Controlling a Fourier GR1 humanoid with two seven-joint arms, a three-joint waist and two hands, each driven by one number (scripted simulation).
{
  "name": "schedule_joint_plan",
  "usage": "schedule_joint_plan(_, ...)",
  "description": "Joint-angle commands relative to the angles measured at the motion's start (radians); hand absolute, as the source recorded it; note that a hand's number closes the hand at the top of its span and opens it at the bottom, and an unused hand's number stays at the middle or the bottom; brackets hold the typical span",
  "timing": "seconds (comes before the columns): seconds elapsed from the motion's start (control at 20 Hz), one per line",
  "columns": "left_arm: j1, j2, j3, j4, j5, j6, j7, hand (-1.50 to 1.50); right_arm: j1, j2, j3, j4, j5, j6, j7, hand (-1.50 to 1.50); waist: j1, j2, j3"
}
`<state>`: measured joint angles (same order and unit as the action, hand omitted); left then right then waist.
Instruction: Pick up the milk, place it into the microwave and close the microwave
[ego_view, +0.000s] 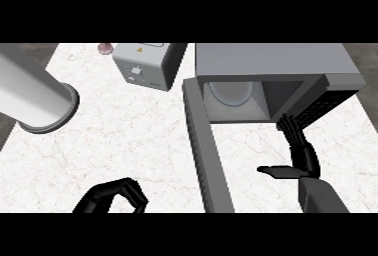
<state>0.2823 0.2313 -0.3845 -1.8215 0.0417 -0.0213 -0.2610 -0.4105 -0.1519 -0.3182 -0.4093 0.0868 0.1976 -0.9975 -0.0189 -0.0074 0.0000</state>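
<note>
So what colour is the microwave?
Grey, with a black control panel; the microwave shows in the head view.

The microwave (273, 65) stands at the far right of the desk (133, 145), its door (207, 150) swung open and reaching from the cavity's left edge toward the near edge, with a round plate (230, 94) lying inside the cavity. Just left of the microwave, at the far edge, stands a boxy appliance (144, 65) (a small object (105, 48) sits just left of it, too cut off to identify), and a large cylinder (37, 95) juts in over the desk's far left. The right hand (299, 160) is right of the door, before the microwave's opening, its fingers (289, 125) pointing toward it, while the left hand (111, 196) is at the near edge, left of the door.
</note>
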Motion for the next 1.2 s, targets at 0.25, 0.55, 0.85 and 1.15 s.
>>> schedule_joint_plan(0.25, -0.109, 0.015, -0.14, 0.129, -0.224, -0.014, 0.034, 1.5, 0.21, -0.041, 0.043, -0.279, -0.075, 0.182, -0.006, -1.5, -0.021, -0.002, -0.002)
schedule_joint_plan(0.55, -0.213, -0.111, -0.229, 0.26, -0.264, -0.023, 0.11, 1.5, 0.372, -0.077, 0.067, -0.586, -0.172, 0.242, 0.14, -1.5, -0.024, -0.001, -0.003)
schedule_joint_plan(0.85, -0.335, -0.227, -0.304, 0.476, -0.303, 0.061, 0.053, 1.5, 0.554, -0.081, 0.068, -0.885, -0.284, 0.265, 0.269, -1.5, -0.011, 0.005, -0.002)
schedule_joint_plan(1.15, -0.548, -0.23, -0.492, 0.642, -0.122, 0.265, 0.058, 1.5, 0.565, -0.115, 0.076, -1.054, -0.398, 0.324, 0.392, -1.5, -0.029, 0.01, -0.003)
